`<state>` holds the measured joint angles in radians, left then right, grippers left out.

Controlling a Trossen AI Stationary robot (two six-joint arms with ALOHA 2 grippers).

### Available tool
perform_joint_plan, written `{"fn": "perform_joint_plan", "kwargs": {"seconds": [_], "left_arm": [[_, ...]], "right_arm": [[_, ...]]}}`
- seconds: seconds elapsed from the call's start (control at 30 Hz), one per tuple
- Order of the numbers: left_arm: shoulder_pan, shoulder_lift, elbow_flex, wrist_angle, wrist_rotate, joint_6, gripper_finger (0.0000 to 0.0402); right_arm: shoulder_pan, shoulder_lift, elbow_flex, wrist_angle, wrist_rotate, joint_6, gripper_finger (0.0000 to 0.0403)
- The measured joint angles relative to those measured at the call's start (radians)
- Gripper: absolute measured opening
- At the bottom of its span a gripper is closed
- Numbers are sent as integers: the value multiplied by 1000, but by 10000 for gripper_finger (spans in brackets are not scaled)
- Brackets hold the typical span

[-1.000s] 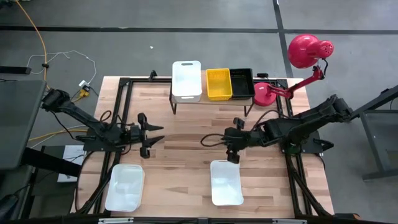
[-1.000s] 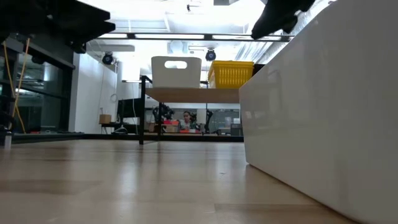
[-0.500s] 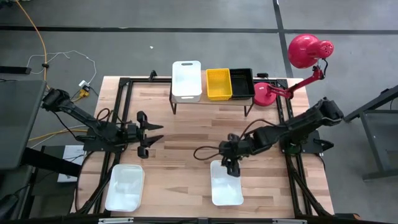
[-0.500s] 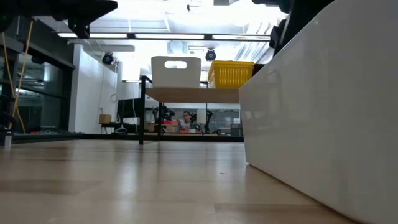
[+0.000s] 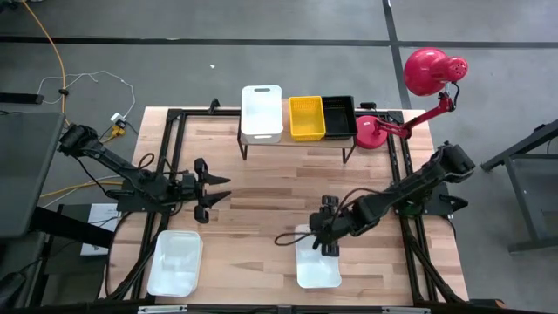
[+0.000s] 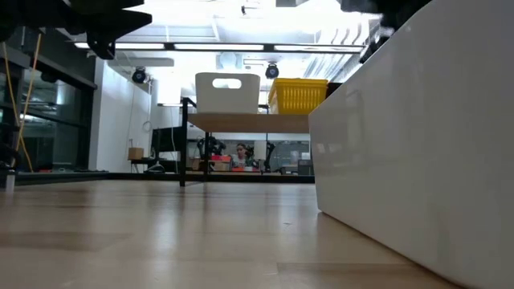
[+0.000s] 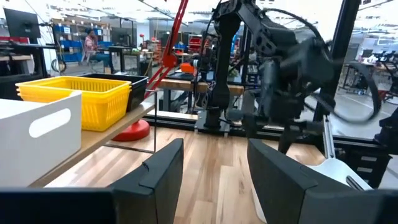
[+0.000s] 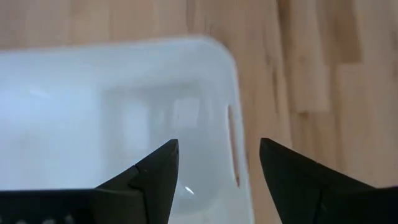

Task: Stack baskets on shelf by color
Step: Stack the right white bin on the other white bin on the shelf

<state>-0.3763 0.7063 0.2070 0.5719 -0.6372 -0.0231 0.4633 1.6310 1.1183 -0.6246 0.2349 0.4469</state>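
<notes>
Shelf point(image 5: 296, 142): stands at the far edge of the table, between the two arms' bases; already loaded.
On the shelf: white basket point(image 5: 261, 112) at the left end, yellow basket point(image 5: 306, 118) in the middle, black basket point(image 5: 339, 116) at the right end, side by side. Whether any of them is already a stack cannot be told from above.
Off the shelf: near white basket point(image 5: 316, 258) on the table in front of the right arm; second white basket point(image 5: 175, 262) near the front left corner.
Right gripper point(image 5: 326, 242): low over the far rim of the near white basket, fingers spread either side of the short wall, nothing pinched. The right wrist view looks straight down into that basket point(image 8: 112, 118).
Left gripper point(image 5: 212, 189): waiting above bare table, well apart from any basket, jaws spread and empty.
Progress: judged partly done; one place per colour is set up, two white baskets left to go on the white one.
Step in hand: judged to be the pickup of the near white basket by its rim.
Not part of the job: red lamp point(image 5: 410, 87) beside the shelf's right end.
</notes>
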Motion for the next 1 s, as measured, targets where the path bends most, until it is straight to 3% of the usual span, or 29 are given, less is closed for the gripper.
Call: {"fn": "perform_joint_plan", "kwargs": {"seconds": [0.5, 0.6, 0.77, 1.0], "left_arm": [[0, 0, 0, -8, -2, 0, 166], [0, 0, 0, -8, -2, 0, 166], [0, 0, 0, -8, -2, 0, 166], [0, 0, 0, -8, -2, 0, 166]], "right_arm": [[-12, 144, 0, -17, -26, -21, 200], [-15, 142, 0, -34, -26, -44, 157], [-39, 103, 0, -45, -60, -62, 21], [-79, 3, 6, -51, -84, -61, 3]]}}
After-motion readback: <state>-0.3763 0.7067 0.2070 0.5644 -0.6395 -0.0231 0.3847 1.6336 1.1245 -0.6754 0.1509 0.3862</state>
